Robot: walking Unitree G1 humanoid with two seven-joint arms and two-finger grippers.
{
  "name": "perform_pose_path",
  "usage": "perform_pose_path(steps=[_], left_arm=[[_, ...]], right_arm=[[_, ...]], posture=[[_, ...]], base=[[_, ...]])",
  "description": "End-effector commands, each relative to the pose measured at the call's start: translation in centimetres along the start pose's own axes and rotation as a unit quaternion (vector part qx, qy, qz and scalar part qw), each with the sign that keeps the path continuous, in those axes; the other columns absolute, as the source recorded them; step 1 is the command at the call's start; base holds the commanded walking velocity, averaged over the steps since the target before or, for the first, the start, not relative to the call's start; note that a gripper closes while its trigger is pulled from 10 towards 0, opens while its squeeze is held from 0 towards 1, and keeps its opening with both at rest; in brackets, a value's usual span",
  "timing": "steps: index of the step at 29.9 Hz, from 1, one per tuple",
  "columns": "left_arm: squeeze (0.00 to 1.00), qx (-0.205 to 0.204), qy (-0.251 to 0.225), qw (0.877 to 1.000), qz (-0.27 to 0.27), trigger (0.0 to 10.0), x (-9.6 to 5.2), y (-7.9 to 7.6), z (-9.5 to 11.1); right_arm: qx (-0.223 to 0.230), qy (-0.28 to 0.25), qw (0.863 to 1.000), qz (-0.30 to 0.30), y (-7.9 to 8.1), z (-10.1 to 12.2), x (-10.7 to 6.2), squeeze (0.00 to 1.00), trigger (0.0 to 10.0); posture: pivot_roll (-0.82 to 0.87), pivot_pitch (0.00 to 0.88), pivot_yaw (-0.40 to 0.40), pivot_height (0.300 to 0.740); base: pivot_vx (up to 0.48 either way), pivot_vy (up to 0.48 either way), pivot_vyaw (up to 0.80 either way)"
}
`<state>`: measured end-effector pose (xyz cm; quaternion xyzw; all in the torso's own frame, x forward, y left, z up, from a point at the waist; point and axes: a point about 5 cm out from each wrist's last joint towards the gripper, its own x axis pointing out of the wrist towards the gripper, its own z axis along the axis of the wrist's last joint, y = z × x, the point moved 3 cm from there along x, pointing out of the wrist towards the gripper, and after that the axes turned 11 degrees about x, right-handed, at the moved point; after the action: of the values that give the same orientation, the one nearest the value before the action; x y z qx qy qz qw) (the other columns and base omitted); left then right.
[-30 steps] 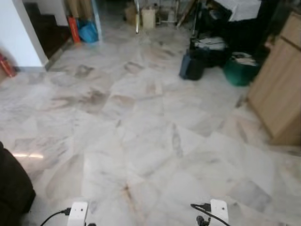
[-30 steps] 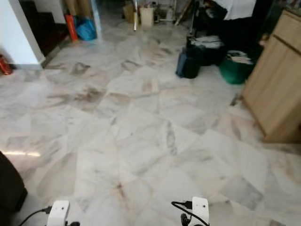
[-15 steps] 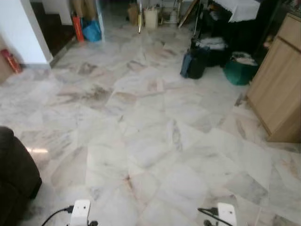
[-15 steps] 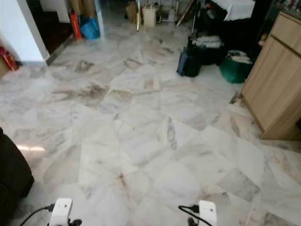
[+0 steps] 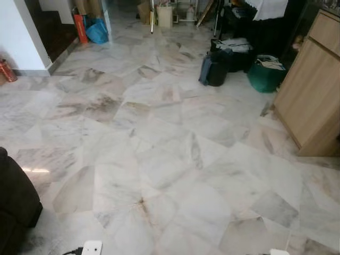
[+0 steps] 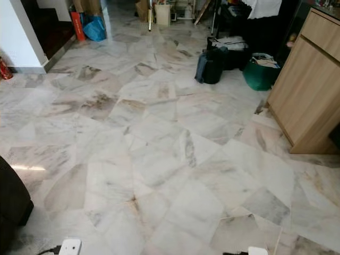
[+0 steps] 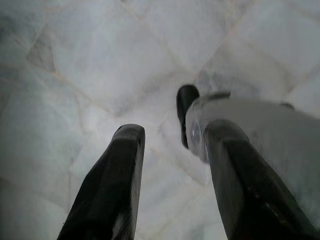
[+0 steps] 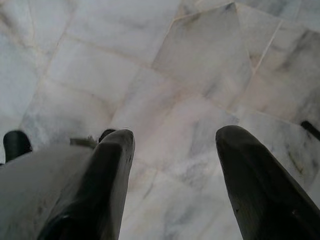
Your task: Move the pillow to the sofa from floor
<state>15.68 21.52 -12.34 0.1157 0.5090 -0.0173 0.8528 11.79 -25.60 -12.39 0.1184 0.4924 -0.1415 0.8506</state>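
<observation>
A dark sofa corner (image 5: 13,210) sits at the near left edge of the marble floor (image 5: 159,159). No pillow can be made out on the floor ahead. My left gripper (image 7: 172,142) hangs open above the tiles, nothing between its black fingers (image 7: 115,180). My right gripper (image 8: 175,145) is also open over bare tile, its fingers (image 8: 107,180) empty. The white wrist tops (image 5: 91,248) peek in at the bottom edge of the eye views.
A wooden cabinet (image 5: 313,90) stands at the right. A dark bag (image 5: 212,69), a green basket (image 5: 265,74) and black furniture crowd the far right. A blue bag (image 5: 96,32) and a red object (image 5: 79,27) lie far left by a white wall (image 5: 18,37).
The camera has moved slightly back and tilted, so the whole scene has shifted; the wrist tops have sunk toward the bottom edge. Both grippers stay empty.
</observation>
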Motion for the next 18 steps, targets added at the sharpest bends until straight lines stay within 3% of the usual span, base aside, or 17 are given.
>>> perform_pose_path(steps=[1,5,12,18], left_arm=[[0.00,0.022,-0.003,1.000,0.004,10.0,-0.1,0.2,-0.1],[0.00,0.058,-0.011,0.998,0.002,10.0,-0.2,0.7,-0.2],[0.00,0.007,-0.048,0.998,0.041,10.0,-0.6,2.7,-0.3],[0.00,-0.008,-0.057,0.998,0.039,10.0,-0.8,3.0,-0.4]], right_arm=[[0.002,-0.002,1.000,0.000,0.0,-0.3,-0.1,0.00,10.0],[0.014,-0.003,1.000,0.005,0.7,-1.2,-0.1,0.00,10.0],[0.017,0.016,0.999,0.024,2.3,-3.8,-0.5,0.00,10.0],[0.016,0.022,0.999,0.028,3.1,-3.9,-0.4,0.00,10.0]], posture=[[0.08,0.000,-0.030,0.740],[0.06,0.000,-0.017,0.740],[0.06,0.000,0.005,0.740],[0.05,0.000,-0.005,0.740]], base=[[0.000,0.000,0.00],[0.000,0.000,0.00],[0.000,0.000,0.00],[0.000,0.000,0.00]])
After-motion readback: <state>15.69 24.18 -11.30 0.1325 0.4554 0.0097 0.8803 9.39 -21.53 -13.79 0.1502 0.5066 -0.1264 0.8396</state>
